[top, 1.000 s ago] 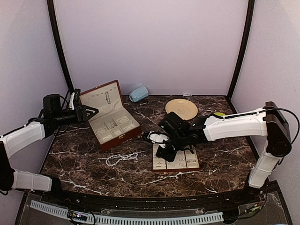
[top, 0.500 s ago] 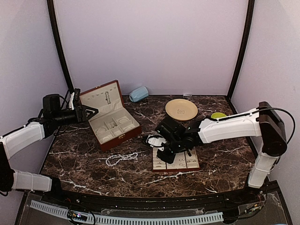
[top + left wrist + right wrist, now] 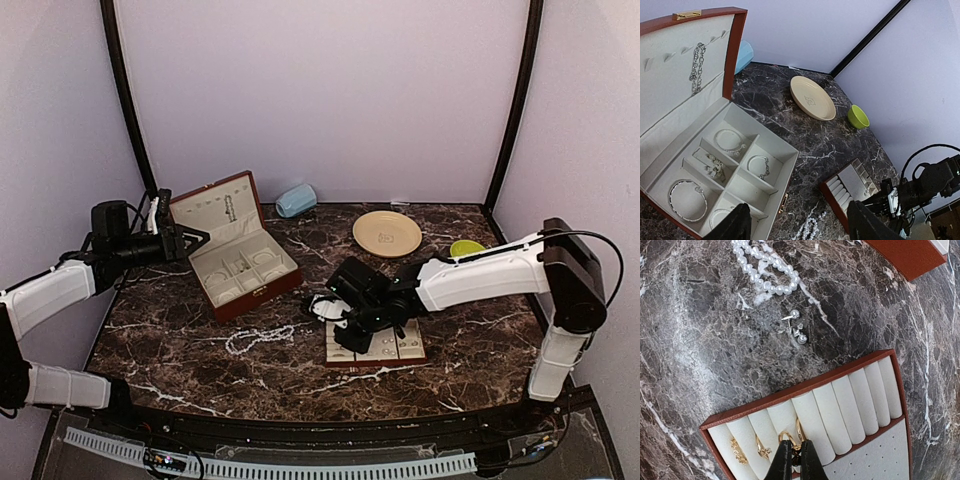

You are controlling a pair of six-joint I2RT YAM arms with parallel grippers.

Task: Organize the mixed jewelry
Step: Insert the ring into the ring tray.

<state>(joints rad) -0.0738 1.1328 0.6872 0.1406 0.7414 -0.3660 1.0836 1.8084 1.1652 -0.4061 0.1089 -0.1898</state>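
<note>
This was a robot test booth, not a home. Plain lilac panels [image 3: 320,90] walled a dark marble-patterned surface [image 3: 180,340] on three sides, and black poles [image 3: 125,100] ran up the back corners. The left arm [image 3: 50,290] and right arm [image 3: 490,275] stood at the near edge behind a perforated cable strip [image 3: 270,467].

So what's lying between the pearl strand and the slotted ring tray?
Small pearl earrings lie loose on the marble table, shown in the right wrist view.
</note>
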